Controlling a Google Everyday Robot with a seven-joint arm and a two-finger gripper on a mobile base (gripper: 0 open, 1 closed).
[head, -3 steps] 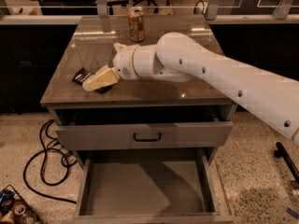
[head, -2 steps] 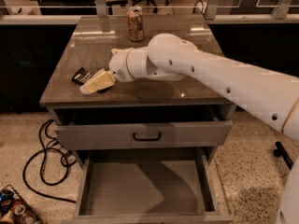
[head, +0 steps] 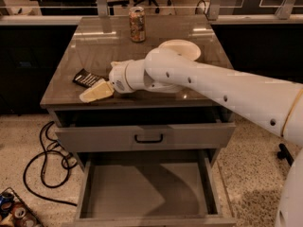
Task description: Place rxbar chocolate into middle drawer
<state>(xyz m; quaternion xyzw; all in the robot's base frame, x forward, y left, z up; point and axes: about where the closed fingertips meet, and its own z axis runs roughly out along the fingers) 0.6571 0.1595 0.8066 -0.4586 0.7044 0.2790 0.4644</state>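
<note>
The rxbar chocolate (head: 85,78), a small flat black wrapper with white print, lies on the left front part of the grey cabinet top (head: 94,41). My gripper (head: 96,91) is low over the top, its cream tip right beside the bar's near right end. I cannot tell whether it touches or holds the bar. The middle drawer (head: 147,190) stands pulled open below, with a bare grey floor and nothing in it. My white arm reaches in from the right across the cabinet top.
A tan drink can (head: 137,24) stands at the back middle of the top. A white bowl (head: 182,48) sits behind my arm. The drawer front with a black handle (head: 148,138) is above the open drawer. Black cables (head: 45,160) lie on the floor at left.
My gripper has moved slightly down and toward the front edge beside the bar. The arm has shifted so the white bowl now shows. The bar has stayed where it was.
</note>
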